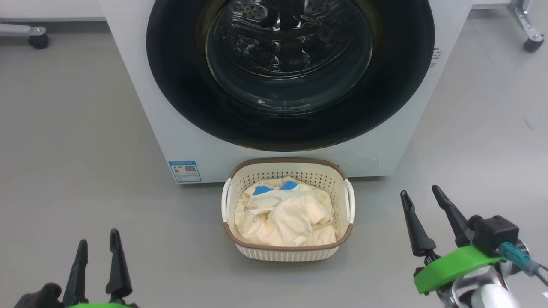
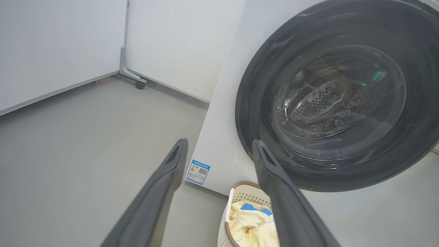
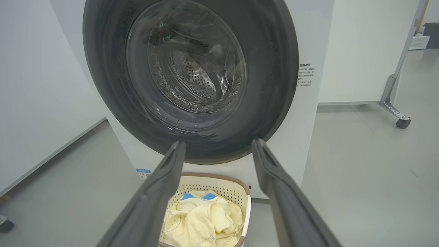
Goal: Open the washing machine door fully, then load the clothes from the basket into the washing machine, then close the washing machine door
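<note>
Door [image 1: 291,64] shut on washing machine [image 1: 201,145] — rigid, glossy rim likely slippery, so hook its edge. Left pincer [image 1: 98,236], right pincer [image 1: 419,190] released, empty.

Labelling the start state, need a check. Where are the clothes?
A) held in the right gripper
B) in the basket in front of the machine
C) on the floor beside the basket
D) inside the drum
B: the clothes lie piled inside the basket, which stands on the floor before the washing machine, whose door looks shut.
</note>
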`<state>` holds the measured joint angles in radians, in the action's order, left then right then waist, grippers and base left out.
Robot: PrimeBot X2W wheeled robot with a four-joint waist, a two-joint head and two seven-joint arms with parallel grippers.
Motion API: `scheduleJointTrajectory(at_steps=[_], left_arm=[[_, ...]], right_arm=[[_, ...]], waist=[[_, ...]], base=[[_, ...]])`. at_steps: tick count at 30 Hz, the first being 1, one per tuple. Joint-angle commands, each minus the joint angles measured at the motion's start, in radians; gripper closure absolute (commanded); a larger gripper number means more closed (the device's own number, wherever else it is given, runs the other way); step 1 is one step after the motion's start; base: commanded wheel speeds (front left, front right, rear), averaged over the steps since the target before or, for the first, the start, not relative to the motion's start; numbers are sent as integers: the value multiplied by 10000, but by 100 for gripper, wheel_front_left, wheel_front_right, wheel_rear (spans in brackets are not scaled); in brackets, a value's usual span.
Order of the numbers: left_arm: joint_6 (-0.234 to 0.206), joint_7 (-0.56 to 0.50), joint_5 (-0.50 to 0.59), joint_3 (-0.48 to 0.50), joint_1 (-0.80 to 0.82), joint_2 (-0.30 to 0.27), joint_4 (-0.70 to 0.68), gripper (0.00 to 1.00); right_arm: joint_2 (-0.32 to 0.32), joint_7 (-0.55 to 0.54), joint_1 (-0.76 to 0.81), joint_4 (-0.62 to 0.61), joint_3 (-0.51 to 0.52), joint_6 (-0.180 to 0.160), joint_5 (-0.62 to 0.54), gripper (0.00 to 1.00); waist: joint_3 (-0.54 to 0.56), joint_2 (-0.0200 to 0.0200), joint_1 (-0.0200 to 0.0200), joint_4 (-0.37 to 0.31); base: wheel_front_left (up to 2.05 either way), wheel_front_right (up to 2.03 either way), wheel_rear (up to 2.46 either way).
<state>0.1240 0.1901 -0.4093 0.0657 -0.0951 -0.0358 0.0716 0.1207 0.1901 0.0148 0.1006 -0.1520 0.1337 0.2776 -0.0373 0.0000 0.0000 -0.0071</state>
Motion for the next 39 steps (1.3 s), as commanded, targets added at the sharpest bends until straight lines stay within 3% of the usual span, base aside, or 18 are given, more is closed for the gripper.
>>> scheduleJointTrajectory(at_steps=[1,18,39], left_arm=[[60,188,447,216,93,-242,-443,0],[67,717,2564,-130,-99,-596,-782,0],[67,717,2428,2,-138,-546,-725,0]], right_arm=[[239,186,-416,-462,-187,-26,-437,0],[290,717,-412,-911,-421,-30,-2749,0],[-165,717,-199,-879,346,-30,-2909,0]], waist=[[-21,0,0,-12],[-180,0,0,-67],[-174,0,0,-124]], base=[[0,0,0],[0,0,0],[0,0,0]])
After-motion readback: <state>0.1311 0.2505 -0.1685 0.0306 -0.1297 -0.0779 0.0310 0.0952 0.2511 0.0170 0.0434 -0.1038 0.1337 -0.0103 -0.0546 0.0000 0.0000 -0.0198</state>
